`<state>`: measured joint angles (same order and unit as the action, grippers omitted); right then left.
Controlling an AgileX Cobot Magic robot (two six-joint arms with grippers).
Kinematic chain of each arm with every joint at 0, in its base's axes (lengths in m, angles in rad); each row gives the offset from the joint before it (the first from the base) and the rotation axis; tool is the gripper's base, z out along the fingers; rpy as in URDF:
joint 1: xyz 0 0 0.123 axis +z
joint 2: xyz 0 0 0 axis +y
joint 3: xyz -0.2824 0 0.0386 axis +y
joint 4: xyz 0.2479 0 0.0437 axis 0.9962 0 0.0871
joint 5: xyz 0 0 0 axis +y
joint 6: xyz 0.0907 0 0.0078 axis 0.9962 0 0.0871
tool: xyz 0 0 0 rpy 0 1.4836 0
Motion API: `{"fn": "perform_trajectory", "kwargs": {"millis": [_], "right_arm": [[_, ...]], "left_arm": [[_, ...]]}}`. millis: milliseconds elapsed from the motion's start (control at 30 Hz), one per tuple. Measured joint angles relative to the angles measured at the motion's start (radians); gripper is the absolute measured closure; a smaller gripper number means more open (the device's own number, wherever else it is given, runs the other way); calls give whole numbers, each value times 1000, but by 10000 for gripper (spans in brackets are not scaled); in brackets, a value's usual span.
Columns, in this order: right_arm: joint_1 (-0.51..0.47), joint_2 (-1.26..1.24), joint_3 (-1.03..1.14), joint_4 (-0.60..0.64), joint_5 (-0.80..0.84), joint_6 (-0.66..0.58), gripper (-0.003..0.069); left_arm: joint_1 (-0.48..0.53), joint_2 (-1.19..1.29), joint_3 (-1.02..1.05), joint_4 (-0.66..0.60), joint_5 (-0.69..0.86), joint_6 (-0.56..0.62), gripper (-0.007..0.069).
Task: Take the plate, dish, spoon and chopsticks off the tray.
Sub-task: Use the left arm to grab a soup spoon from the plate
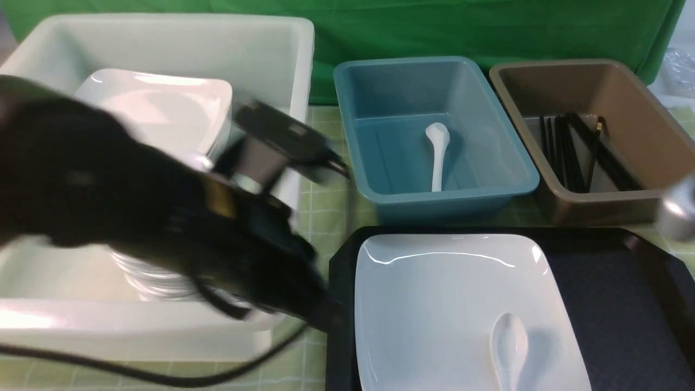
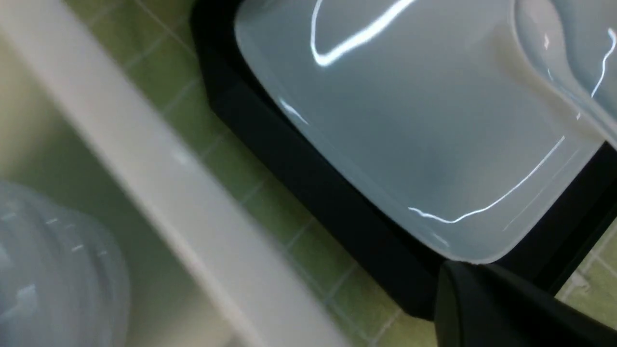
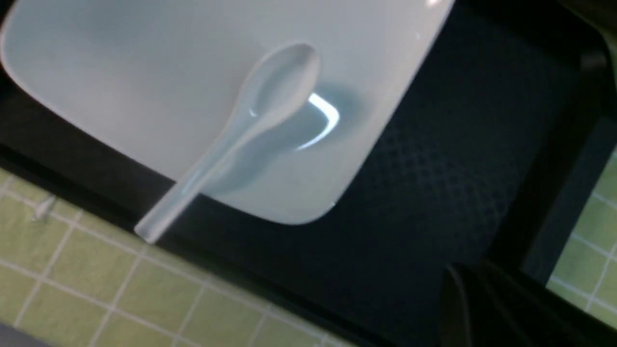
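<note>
Plate [image 1: 434, 304] and spoon [image 1: 509, 342] are what you have left on the tray [image 1: 613, 304]. The plate fills the tray's left half, and the spoon lies bowl-up in the plate's well, its handle running out past the near rim over the tray's edge. That overhang looks like your easiest grip, and the spoon should probably come off first so it does not slide when the plate is lifted. The sorting is plain from the bins. A matching white spoon [image 1: 437, 155] lies in the blue bin [image 1: 374, 179]. The gold-banded chopsticks [image 1: 595, 149] lean in the brown bin [image 1: 640, 98] beside plain black sticks [image 1: 559, 152]. The white tub [image 1: 293, 65] holds a square plate [image 1: 157, 108] and a stack of dishes [image 1: 152, 277], so the big plate likely belongs there, on your left arm's side. You will find no small dish on the parts of the tray that show, and I cannot pick it out in the tub. Your left gripper [image 1: 309, 309] is a dark blur reaching across the tub's near corner to the tray's left edge. The wrist camera shows one finger [image 2: 506, 308] just beside the plate's corner, but it is held above the plate without touching, and the jaws are shut. Nothing shows in its hold. Your right gripper [image 3: 482, 313] hangs over the bare right half of the tray, near the spoon but apart from it. Its jaws are too dark to judge.
</note>
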<state>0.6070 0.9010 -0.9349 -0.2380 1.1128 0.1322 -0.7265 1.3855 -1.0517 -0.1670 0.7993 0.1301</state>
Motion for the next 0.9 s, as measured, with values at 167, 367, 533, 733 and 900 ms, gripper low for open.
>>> {"fn": "perform_trajectory", "kwargs": {"millis": [167,367,533,733,900], "right_arm": [[-27,-177,78,0,-6,-9,585],[-27,-267,83,0,-7,-44,571],[-27,-304,83,0,-5,-76,568],[-27,-305,83,1,-2,-92,564],[-27,-305,83,2,-2,-98,553]], "left_arm": [[-222,239,-163,2,-25,-169,611],[-329,462,-362,-1,34,-258,526],[-333,611,-484,26,49,-344,306],[-333,696,-513,103,36,-390,118],[-333,733,-518,211,26,-433,112]]}}
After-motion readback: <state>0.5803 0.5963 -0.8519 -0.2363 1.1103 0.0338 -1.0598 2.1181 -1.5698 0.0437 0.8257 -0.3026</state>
